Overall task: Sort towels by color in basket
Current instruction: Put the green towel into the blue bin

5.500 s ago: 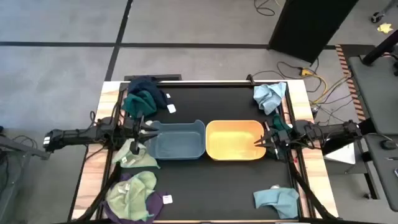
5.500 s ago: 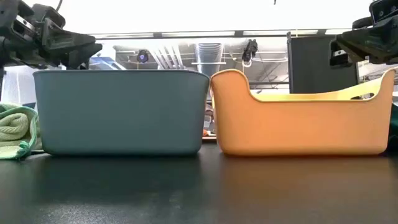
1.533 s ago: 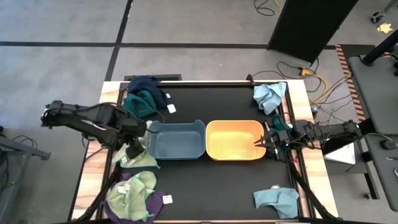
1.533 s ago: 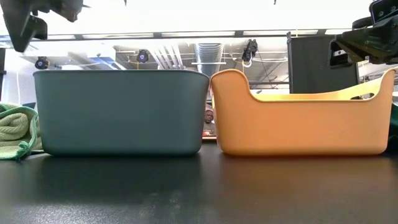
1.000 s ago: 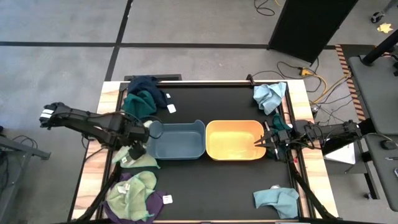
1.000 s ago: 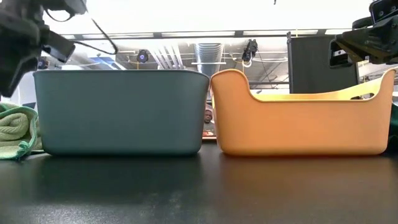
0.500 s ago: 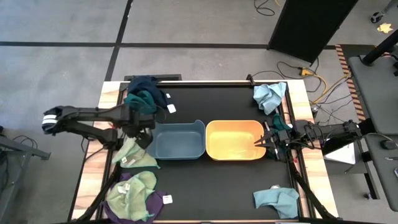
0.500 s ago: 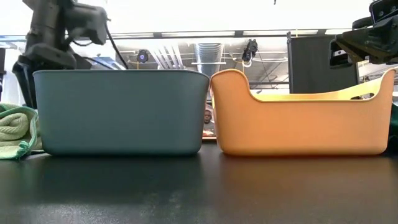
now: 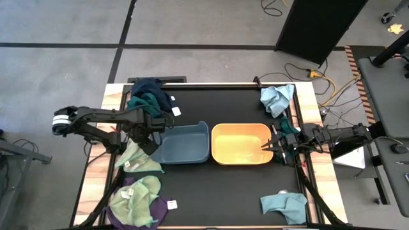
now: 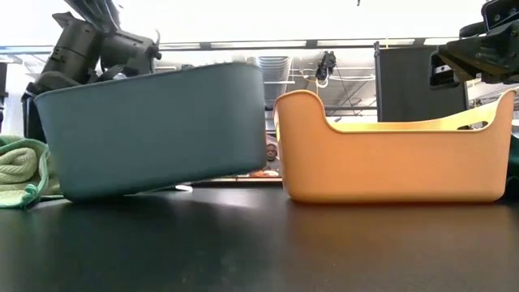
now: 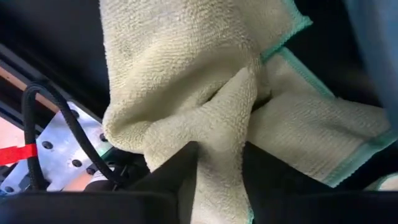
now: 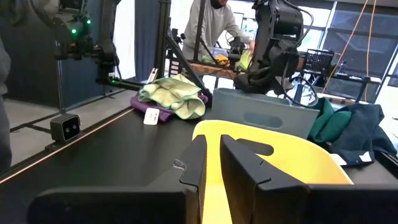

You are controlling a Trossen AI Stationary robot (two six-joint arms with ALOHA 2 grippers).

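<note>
My left gripper (image 9: pixel 144 135) points down between the blue tub's left end and a pale green towel (image 9: pixel 137 158), shut on that towel (image 11: pixel 205 93). The blue tub (image 10: pixel 154 134) is tipped: its left bottom edge rests on the table and its right end is raised. The left arm (image 10: pixel 89 45) stands at the tub's left rim; what touches the tub is hidden. My right gripper (image 9: pixel 272 145) hovers shut over the orange tub's (image 9: pixel 241 144) right rim, touching nothing. Other towels lie near the table's corners. My left gripper pinches a raised fold of the pale green towel (image 11: pixel 231 127) between its two fingers, coming from above. The cloth is drawn up into a ridge at the fingers (image 11: pixel 180 171) and spreads slack below them onto the table. How many layers it has cannot be told.
A dark teal and navy pile (image 9: pixel 148 99) lies at the far left. A pale green and purple pile (image 9: pixel 137 201) lies at the near left. Light blue towels lie at the far right (image 9: pixel 278 97) and near right (image 9: pixel 284 204). A person shows in the room beyond (image 12: pixel 214 25).
My left gripper is still near the pale green towel and the blue tub's left end. The blue tub has tipped: its right end has lifted off the table while its left bottom edge has stayed down.
</note>
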